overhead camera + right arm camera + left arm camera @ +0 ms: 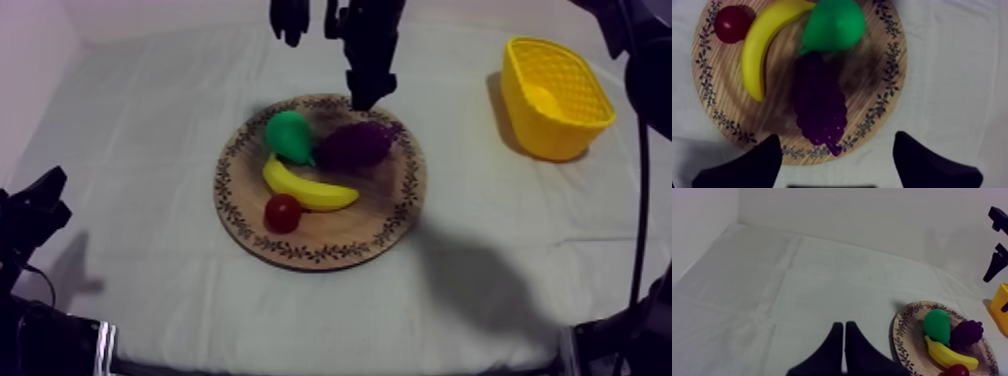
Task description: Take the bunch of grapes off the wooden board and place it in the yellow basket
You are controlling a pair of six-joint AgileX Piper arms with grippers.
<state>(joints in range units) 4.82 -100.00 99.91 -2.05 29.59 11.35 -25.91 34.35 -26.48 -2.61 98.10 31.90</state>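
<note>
Our right claw [837,137] hangs with its fingers wide apart, gripping nothing, over the rim of the wooden board [874,75]. We see the bunch of grapes [819,105] lying on that board, touching the pear [834,22] and beside the banana [759,45]. Our left claw [843,325] is pressed together above the bench [772,288]. The yellow basket [555,95] sits well apart.

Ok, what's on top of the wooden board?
On the wooden board lie a bunch of grapes, a pear, a banana and a small red fruit. The wood beneath them is bare.
</note>
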